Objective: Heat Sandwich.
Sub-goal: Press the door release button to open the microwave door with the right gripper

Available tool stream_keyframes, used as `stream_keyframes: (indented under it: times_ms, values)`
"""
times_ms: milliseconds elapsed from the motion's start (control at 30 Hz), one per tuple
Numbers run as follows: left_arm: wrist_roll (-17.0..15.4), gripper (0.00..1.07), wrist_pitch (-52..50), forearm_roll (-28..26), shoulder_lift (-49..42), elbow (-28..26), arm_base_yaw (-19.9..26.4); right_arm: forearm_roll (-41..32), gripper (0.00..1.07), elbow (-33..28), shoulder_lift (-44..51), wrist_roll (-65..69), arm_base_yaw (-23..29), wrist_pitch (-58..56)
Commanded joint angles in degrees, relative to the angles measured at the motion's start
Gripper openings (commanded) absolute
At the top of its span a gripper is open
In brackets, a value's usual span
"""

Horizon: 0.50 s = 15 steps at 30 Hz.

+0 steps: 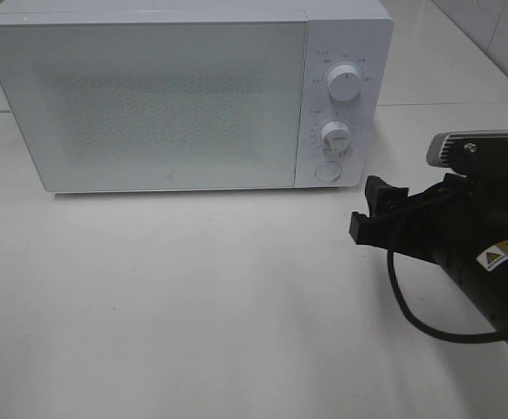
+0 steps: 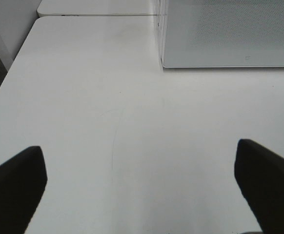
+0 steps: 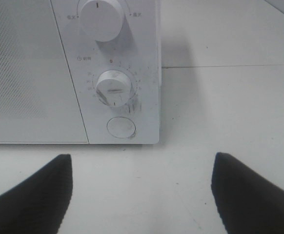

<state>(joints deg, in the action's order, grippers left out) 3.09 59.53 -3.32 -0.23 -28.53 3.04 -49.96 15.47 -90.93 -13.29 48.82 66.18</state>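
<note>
The white table [image 1: 193,323] fills the overhead view, and the microwave [image 1: 184,96] sits across the 11-to-12 o'clock stretch of it, long axis running 9 to 3. Its frosted door [image 1: 149,105] is shut flat.

And the sandwich? Nowhere to be seen, not on the table and not in either wrist view. Whether it sits behind that speckled door cannot be told.

Over at 3 o'clock comes the right gripper [image 1: 367,208], jaws apart and holding nothing, nose aimed at the control column. The left gripper [image 2: 142,190] appears only in its own wrist view: fingers spread wide, empty, over bare table, facing the door's lower corner on the side away from the controls.

Now the relation that matters: from the right gripper, the controls lie at about 10 o'clock, near but apart. The upper knob [image 1: 344,85] is farthest, the lower knob [image 1: 333,135] is in the middle, and the round button [image 1: 327,171] is nearest. The right wrist view has that button just short of dead ahead, between the fingers.

The right arm is clearly the closer one. The likely call is a push on the button or a turn of the lower knob.
</note>
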Motion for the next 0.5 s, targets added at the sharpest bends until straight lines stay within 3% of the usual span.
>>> stream_keyframes:
  times_ms: [33, 367, 500]
  values:
    - [-0.3, 1.01, -0.5, 0.1, -1.2, 0.2, 0.1, -0.3, 0.76, 1.1, -1.2, -0.5, 0.6, 1.0]
    - [-0.3, 1.01, -0.5, 0.1, -1.2, 0.2, 0.1, -0.3, 0.76, 1.3, -2.6, 1.7, 0.6, 0.7]
    - [-0.3, 1.01, -0.5, 0.1, -1.2, 0.2, 0.1, -0.3, 0.76, 1.3, -2.6, 8.8, 0.6, 0.7]
